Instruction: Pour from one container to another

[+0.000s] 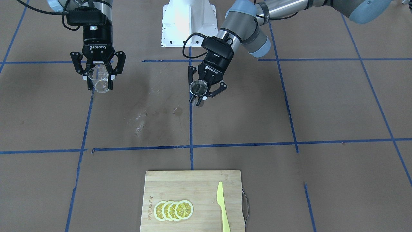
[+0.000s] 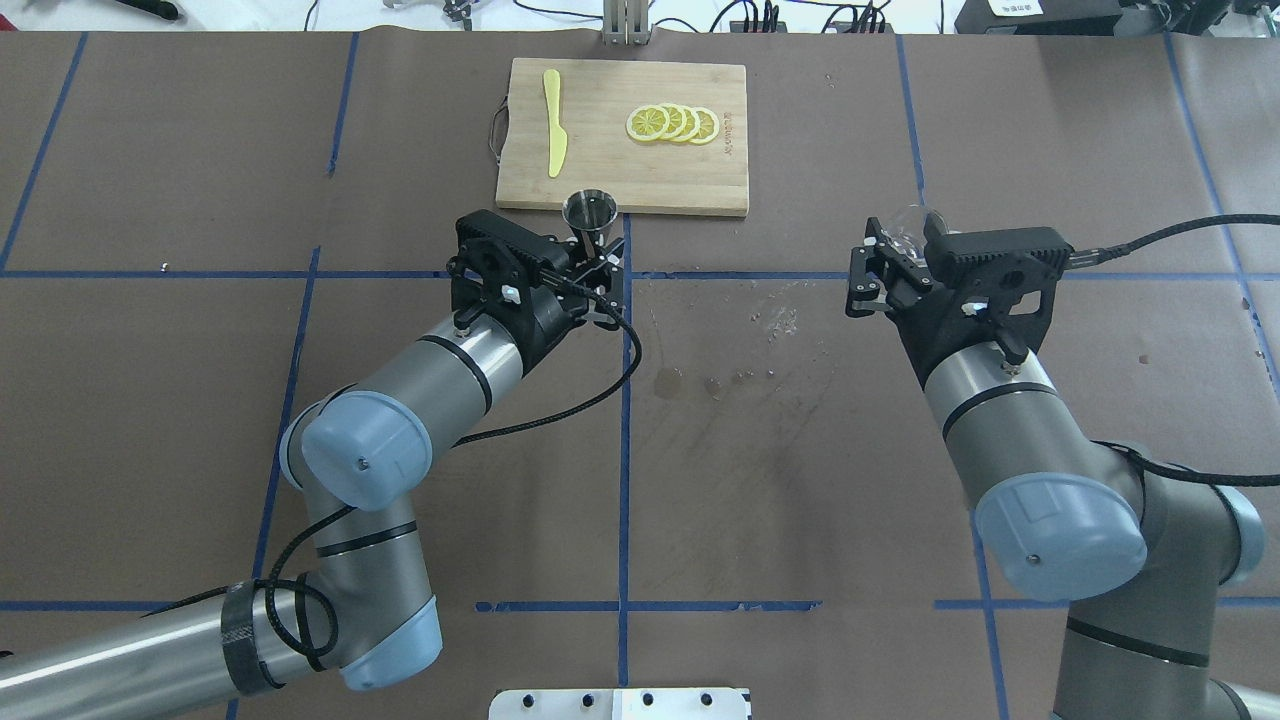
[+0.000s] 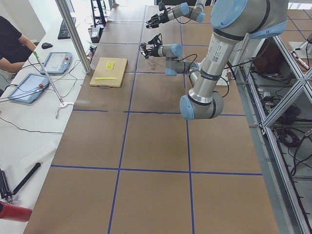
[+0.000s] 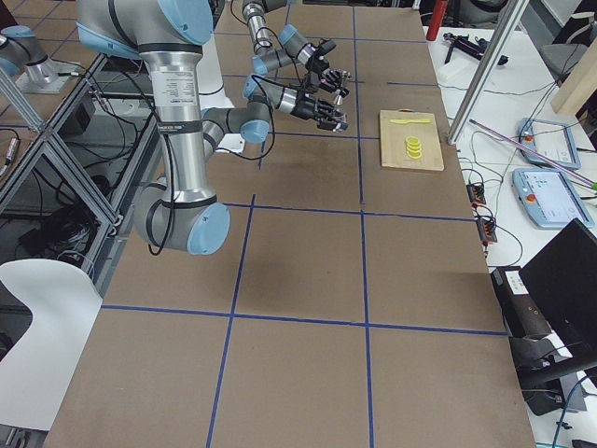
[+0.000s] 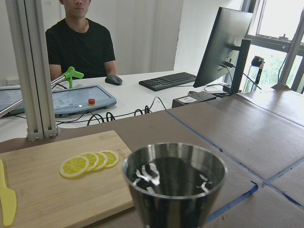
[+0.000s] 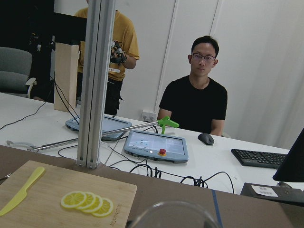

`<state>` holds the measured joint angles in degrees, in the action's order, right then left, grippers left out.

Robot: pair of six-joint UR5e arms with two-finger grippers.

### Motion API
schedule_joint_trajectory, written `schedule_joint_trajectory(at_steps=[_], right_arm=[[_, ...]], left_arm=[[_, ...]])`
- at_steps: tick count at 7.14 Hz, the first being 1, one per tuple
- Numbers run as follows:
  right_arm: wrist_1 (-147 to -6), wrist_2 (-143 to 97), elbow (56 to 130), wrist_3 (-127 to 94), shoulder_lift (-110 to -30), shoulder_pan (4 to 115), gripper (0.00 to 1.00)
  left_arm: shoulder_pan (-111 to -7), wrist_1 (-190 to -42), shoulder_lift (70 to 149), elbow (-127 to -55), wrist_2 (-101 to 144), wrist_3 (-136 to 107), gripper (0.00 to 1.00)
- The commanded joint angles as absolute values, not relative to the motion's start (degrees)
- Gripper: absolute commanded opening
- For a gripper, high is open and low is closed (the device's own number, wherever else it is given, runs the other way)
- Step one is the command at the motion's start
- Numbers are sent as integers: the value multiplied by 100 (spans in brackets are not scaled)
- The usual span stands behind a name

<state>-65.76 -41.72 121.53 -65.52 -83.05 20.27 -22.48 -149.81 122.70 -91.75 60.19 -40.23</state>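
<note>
Left hand (image 1: 203, 92) clamped on steel cup (image 1: 198, 87), frame centre, liquid apparently inside. Right hand (image 1: 100, 84) clamped on clear cup (image 1: 98, 77), upper left. 2 cups well apart: bring rims close, tilt slowly.

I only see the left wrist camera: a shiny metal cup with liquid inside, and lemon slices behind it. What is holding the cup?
Observer: The left gripper is shut on the lower part of the metal cup, which is upright.
Operator: Is there another cup to pour into?
Observer: Yes. The right gripper holds a clear cup, well off to the side of the metal one.
</note>
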Motion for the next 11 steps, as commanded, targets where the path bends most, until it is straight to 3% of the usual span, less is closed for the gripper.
schedule_joint_trajectory(at_steps=[1, 6, 7, 11], right_arm=[[-6574, -4474, 12155, -7502, -8831, 2205, 0], [-6452, -4483, 11909, -7963, -9552, 2320, 0], [-5894, -4465, 11787, -7954, -9719, 2312, 0], [-5370, -4395, 11540, -7875, -9791, 2198, 0]], left_arm=[[-2346, -14977, 11815, -9473, 5513, -4235, 0], [-2487, -14950, 10436, -9764, 4196, -5675, 0], [-2470, -14950, 10215, -9747, 3914, -6243, 0], [-1909, -14950, 9388, -9669, 3008, -7028, 0]])
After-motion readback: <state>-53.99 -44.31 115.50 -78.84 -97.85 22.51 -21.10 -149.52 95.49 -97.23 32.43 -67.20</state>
